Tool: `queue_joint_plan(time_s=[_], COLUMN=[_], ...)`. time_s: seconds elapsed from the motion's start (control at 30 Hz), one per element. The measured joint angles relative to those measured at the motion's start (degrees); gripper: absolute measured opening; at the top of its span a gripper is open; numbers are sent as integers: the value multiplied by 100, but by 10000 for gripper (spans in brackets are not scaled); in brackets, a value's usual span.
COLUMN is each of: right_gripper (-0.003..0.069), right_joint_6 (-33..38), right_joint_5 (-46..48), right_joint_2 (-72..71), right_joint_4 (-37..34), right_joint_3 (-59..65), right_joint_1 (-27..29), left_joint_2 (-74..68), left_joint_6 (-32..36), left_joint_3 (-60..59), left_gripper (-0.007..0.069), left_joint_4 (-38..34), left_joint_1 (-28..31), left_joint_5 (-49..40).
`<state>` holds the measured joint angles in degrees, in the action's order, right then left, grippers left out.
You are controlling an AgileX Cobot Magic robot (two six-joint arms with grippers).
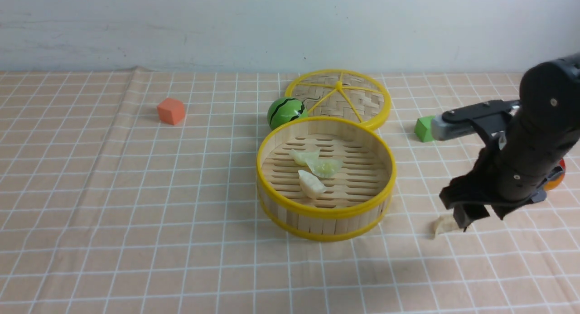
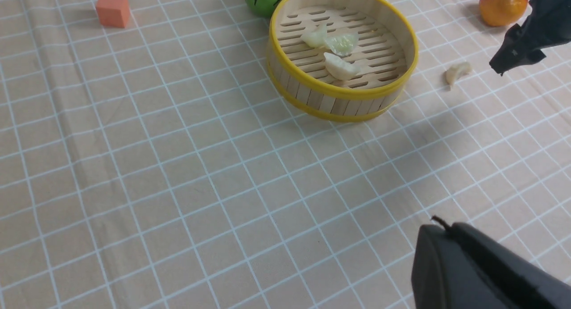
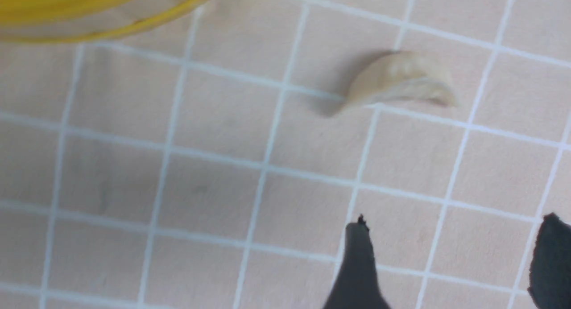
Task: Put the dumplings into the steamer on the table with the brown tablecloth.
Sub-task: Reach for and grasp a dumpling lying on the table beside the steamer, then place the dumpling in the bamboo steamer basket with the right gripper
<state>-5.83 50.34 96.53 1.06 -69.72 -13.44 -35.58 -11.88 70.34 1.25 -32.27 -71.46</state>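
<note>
The bamboo steamer (image 1: pixel 326 223) stands mid-table on the brown tablecloth (image 1: pixel 136 191). Three dumplings lie on its slat floor: two pale green (image 1: pixel 304 156) (image 1: pixel 325 167) and one cream (image 1: pixel 311 184). Another cream dumpling (image 1: pixel 445 225) lies on the cloth to the steamer's right, seen close in the right wrist view (image 3: pixel 401 79). My right gripper (image 3: pixel 456 222) hangs open a hand's width above the cloth, near that dumpling and not touching it; in the front view its fingers (image 1: pixel 466 219) partly hide the dumpling's right end. My left gripper (image 2: pixel 439 226) is shut and empty, high over bare cloth.
The woven steamer lid (image 1: pixel 339 99) lies flat behind the steamer, a watermelon ball (image 1: pixel 285 112) beside it. An orange cube (image 1: pixel 171 111) sits back left and a green cube (image 1: pixel 424 128) back right. An orange fruit (image 2: pixel 502 6) lies behind my right arm.
</note>
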Motion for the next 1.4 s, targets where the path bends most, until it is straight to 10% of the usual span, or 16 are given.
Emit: queue_joint_plan(time_s=[0.4,1.0,1.17,1.27,1.4], right_gripper=[491,486,380,191,201], right_joint_6=[-207,-1351,-1252,-1047,-841], right_joint_5=[-967,-872,-737,-572,-296], right_joint_2=[1019,1816,1830,1836,1842], right_joint_4=[-885,-306,-218,-211,-278], right_joint_3=[14,-846,-872,-910,-1063], right_joint_1=[134,134,134,134,125], left_joint_2=[0,0,0,0,0], left_joint_6=[0,0,0,0,0], left_joint_3=[0,0,0,0,0], left_gripper=[-13,-11,-13,-13,-13], left_joint_4=[-5,-5,-5,-5,-5], left_joint_1=[0,0,0,0,0], left_joint_5=[0,0,0,0,0])
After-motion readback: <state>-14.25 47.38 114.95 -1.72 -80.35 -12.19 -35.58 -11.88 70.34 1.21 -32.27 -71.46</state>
